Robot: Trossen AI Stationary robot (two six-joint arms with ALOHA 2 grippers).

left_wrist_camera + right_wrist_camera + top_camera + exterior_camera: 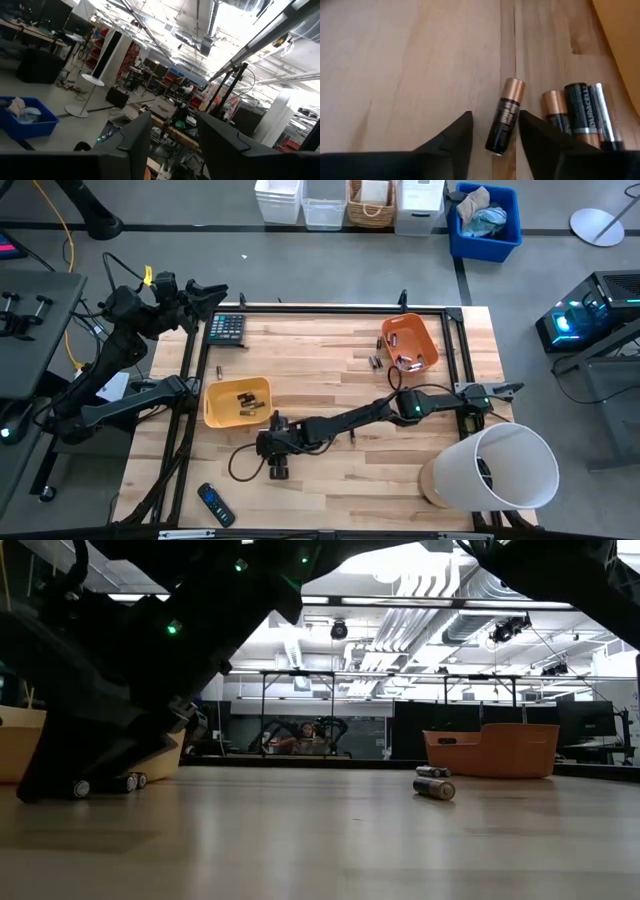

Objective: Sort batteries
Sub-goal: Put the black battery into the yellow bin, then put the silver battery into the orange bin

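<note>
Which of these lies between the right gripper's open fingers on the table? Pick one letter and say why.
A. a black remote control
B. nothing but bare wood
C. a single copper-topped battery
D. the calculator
C: in the right wrist view a copper-topped battery lies on the wood between the open fingers of the right gripper, with three more batteries close beside it.

table [330, 470] pale wood, plank stripes | left bin [237, 402] yellow | right bin [409, 343] orange | batteries [506, 115] black, copper tops; one silvery [603, 116] | calculator [227, 329] dark | remote [214, 504] black, blue spot | crate [486, 222] blue | arms black
</note>
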